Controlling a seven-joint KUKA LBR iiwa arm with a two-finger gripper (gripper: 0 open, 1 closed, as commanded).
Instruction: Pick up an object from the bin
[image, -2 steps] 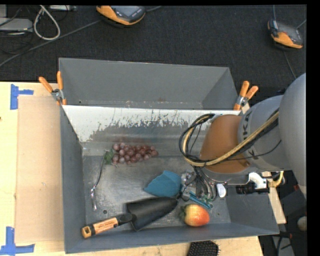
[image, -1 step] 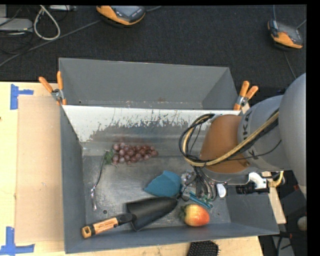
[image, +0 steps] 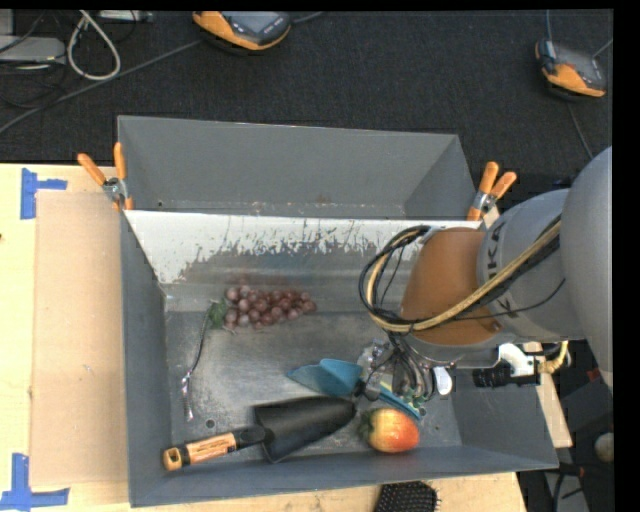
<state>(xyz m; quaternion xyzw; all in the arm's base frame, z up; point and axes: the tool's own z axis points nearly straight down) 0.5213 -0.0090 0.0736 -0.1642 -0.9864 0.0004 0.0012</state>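
My gripper (image: 393, 392) hangs low at the bin's front right, just above a red and yellow apple (image: 393, 432) lying near the front wall. Its fingertips stand close above the apple's top edge, and nothing shows between them. A blue piece (image: 329, 376) lies directly left of the gripper. A black trowel with an orange and black handle (image: 270, 431) stretches along the front of the bin, its blade ending next to the apple.
A bunch of dark red grapes (image: 264, 307) lies toward the back left of the floor, and a thin silvery metal utensil lies below it. The arm with its orange cover and cables comes in from the right.
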